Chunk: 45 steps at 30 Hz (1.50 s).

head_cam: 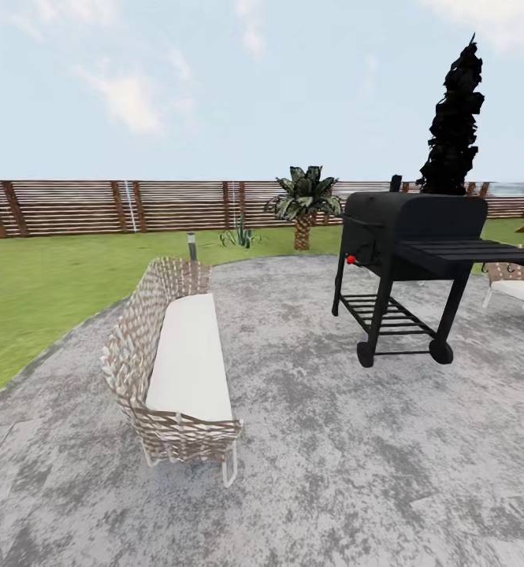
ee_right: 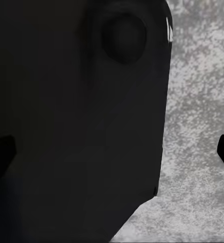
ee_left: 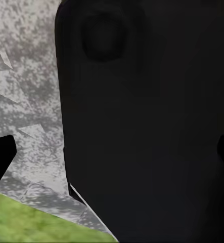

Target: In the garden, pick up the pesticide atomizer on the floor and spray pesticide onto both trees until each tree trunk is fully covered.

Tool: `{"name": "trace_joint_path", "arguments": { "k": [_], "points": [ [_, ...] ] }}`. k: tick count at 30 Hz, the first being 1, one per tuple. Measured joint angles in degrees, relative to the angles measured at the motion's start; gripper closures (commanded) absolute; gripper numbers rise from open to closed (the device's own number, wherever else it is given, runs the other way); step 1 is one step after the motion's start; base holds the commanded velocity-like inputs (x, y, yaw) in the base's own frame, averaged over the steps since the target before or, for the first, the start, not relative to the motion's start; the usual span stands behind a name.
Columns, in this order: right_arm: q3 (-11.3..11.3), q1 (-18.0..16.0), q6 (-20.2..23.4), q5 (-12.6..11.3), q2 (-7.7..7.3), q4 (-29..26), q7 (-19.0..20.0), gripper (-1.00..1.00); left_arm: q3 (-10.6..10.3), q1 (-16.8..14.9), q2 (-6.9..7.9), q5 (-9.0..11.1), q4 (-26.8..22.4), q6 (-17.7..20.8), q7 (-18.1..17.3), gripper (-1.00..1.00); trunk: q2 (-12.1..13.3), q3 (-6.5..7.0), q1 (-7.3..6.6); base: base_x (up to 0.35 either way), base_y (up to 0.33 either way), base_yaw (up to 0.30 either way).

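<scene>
Wicker bench and black grill on grey paving.

Mottled grey patio; brown-and-white woven bench with white cushion; black grill with a red knob; green lawn; brown slatted fence; black cypress

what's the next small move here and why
Probably turn the base left toward the lawn and look around: ahead there is a wicker bench, a black grill, a short palm and the fence, with no grey-brown trunk or atomizer in sight.
</scene>
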Motion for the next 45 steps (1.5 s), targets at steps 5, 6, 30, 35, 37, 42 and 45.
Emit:
{"name": "trace_joint_path", "arguments": {
  "k": [5, 6, 30, 35, 37, 42, 45],
  "points": [
    [0.23, 0.02, -0.1, -0.06, 1.4, -1.19, -0.16, -1.0, 0.16, 0.16, 0.05, 0.08, -0.45, -0.08, 0.09, -1.0, 0.01, 0.01, 0.0, 0.0, 0.0, 0.0],
    [0.21, 0.03, -0.11, -0.08, 1.58, -1.29, -0.17, -1.0, 0.19, 0.16, 0.06, 0.08, -0.45, -0.08, 0.09, -1.0, 0.01, 0.01, 0.0, 0.0, 0.0, 0.0],
    [0.08, 0.03, -1.28, -0.15, 1.23, -6.26, -0.07, -1.0, 0.09, -0.3, 0.77, 0.1, -3.59, -2.24, 0.17, -1.0, 0.01, 0.03, 0.01, 0.0, 0.0, 0.0],
    [0.09, 0.03, -1.17, -0.15, 1.1, -7.87, 0.05, -1.0, 0.09, -0.76, 0.74, -0.01, -5.21, -2.65, 0.24, -1.0, 0.01, 0.03, 0.01, 0.0, 0.0, 0.0],
    [0.04, 0.02, -1.14, -0.15, 1.07, -14.28, -0.03, -1.0, 0.08, -1.28, 0.67, -0.08, -9.21, -2.72, 0.25, -1.0, 0.02, 0.03, 0.01, 0.0, 0.0, 0.0],
    [0.05, -0.06, -1.12, -0.15, 1.08, -20.31, -0.07, -1.0, -0.04, -4.62, 0.37, -0.21, -19.32, -2.89, 0.21, -1.0, 0.01, 0.03, 0.01, 0.0, 0.0, -0.074],
    [0.07, -0.08, -1.06, -0.11, 0.89, -25.08, -0.08, -1.0, -0.1, -6.63, 0.11, -0.34, -19.75, -3.07, 0.18, -1.0, 0.01, 0.03, 0.01, 0.0, 0.0, -0.216]
  ]
}}
